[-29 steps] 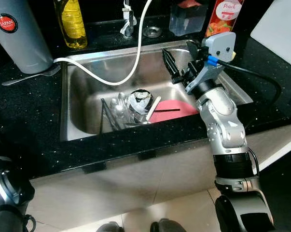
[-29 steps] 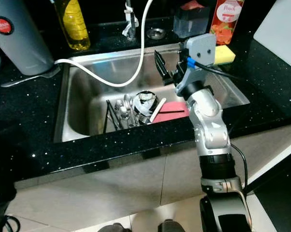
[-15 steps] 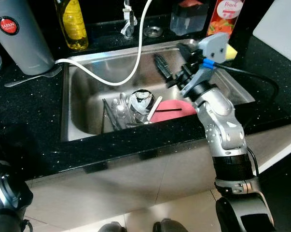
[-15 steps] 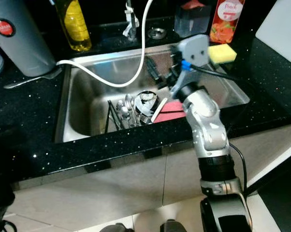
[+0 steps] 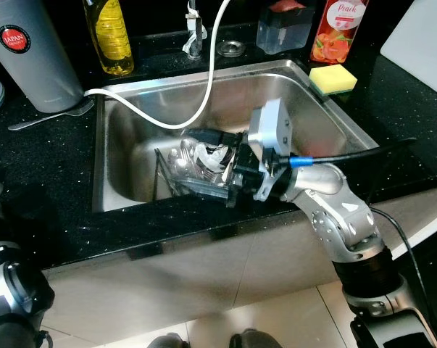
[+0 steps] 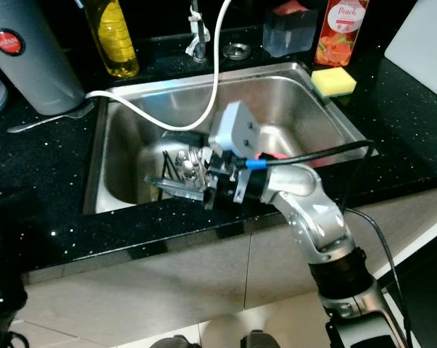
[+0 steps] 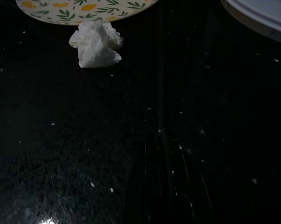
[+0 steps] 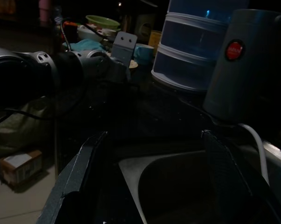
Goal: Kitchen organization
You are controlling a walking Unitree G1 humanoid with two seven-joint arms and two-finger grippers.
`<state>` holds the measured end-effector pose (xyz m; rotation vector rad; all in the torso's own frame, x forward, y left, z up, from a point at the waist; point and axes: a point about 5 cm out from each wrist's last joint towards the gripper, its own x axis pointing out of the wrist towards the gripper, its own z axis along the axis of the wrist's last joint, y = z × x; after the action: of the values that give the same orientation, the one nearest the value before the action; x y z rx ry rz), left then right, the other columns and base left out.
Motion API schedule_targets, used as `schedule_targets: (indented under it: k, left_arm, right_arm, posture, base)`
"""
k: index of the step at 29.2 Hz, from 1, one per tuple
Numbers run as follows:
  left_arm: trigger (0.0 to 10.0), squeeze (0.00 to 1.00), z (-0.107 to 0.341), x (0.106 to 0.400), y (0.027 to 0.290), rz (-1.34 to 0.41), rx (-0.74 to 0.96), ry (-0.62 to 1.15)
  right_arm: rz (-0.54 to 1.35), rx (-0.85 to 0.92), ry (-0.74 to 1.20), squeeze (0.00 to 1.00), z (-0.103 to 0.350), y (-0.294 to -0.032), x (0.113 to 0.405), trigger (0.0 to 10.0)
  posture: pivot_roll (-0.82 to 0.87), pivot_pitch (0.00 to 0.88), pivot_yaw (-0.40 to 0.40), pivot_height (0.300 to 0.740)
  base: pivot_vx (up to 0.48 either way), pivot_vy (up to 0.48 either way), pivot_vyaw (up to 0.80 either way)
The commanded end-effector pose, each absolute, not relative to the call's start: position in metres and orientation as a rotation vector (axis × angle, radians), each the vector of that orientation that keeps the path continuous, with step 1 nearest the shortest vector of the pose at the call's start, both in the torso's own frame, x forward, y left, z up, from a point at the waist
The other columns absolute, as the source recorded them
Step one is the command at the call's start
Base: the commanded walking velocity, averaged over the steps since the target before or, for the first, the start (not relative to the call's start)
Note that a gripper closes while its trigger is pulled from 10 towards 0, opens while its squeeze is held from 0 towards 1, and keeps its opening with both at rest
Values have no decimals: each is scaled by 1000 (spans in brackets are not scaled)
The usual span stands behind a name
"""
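- Right gripper (image 5: 198, 161) is above the steel sink (image 5: 124, 156), wrist turned so it aims toward 9 o'clock; I see its two black fingers (image 8: 79, 172) spread wide apart, pinching nothing.
- One finger is above the near side of the cutlery pile (image 5: 180, 161), the other over its far side.
- Just behind the wrist, toward 3 o'clock, a sliver of pink mat (image 6: 270, 155) peeks out on the sink floor.
- White hose (image 5: 204, 80) loops from 12 o'clock down over the sink's far-left corner.
- On the black counter: yellow sponge (image 5: 333, 75) at 2 o'clock, grey canister (image 5: 31, 54) at 10 o'clock with a spoon (image 5: 48, 116) beside it, yellow bottle (image 5: 111, 36) at 11.
- Left arm (image 5: 11, 297) hangs at 8 o'clock; its camera sees a crumpled tissue (image 7: 96, 44) against a patterned plate (image 7: 79, 7).
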<state>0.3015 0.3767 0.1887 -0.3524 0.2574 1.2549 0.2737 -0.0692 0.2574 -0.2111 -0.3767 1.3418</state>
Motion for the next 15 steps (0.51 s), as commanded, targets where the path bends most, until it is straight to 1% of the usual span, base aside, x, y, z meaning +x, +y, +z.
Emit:
schedule_targets:
  k: [1, 2, 4, 6, 7, 9, 10, 11, 12, 14, 15]
  left_arm:
    - [0, 0, 163, 302, 364, 1228, -363, 373]
    - [10000, 0, 169, 303, 363, 1234, -344, 334]
    - [10000, 0, 182, 303, 365, 1247, -333, 270]
    - [10000, 0, 182, 303, 365, 1247, -333, 270]
    - [10000, 1000, 189, 302, 367, 1254, -383, 247]
    - [10000, 1000, 189, 305, 368, 1231, -498, 275]
    - [10000, 1000, 189, 305, 368, 1231, -498, 275]
    - [10000, 0, 182, 309, 362, 1201, -555, 317]
    - [10000, 0, 182, 309, 362, 1201, -555, 317]
    - [10000, 0, 170, 318, 342, 1116, -612, 386]
    - [10000, 0, 170, 318, 342, 1116, -612, 386]
  right_arm:
    - [1366, -221, -377, 0, 258, -68, 271, 10000]
    - [1363, -228, -381, 0, 259, -69, 272, 10000]
    - [1355, -232, -387, 0, 261, -70, 273, 10000]
    - [1355, -232, -387, 0, 261, -70, 273, 10000]
    - [1354, -234, -388, 0, 261, -71, 273, 10000]
    - [1362, -238, -383, 0, 261, -73, 274, 10000]
    - [1362, -238, -383, 0, 261, -73, 274, 10000]
    - [1364, -240, -382, 0, 261, -73, 274, 10000]
    - [1364, -240, -382, 0, 261, -73, 274, 10000]
    - [1357, -246, -386, 0, 261, -73, 276, 10000]
    - [1357, -246, -386, 0, 261, -73, 276, 10000]
  posture:
    - [19, 87, 46, 740]
    - [15, 85, 44, 740]
    - [14, 84, 44, 740]
    - [14, 84, 44, 740]
    - [15, 82, 41, 740]
    - [27, 74, 38, 740]
    - [27, 74, 38, 740]
    - [24, 71, 40, 740]
    - [24, 71, 40, 740]
    - [18, 68, 42, 740]
    - [18, 68, 42, 740]
  base:
    - [0, 0, 0]
    - [0, 0, 0]
    - [0, 0, 0]
    - [0, 0, 0]
    - [0, 0, 0]
    - [0, 0, 0]
    - [0, 0, 0]
    - [0, 0, 0]
    - [0, 0, 0]
    - [0, 0, 0]
    - [0, 0, 0]
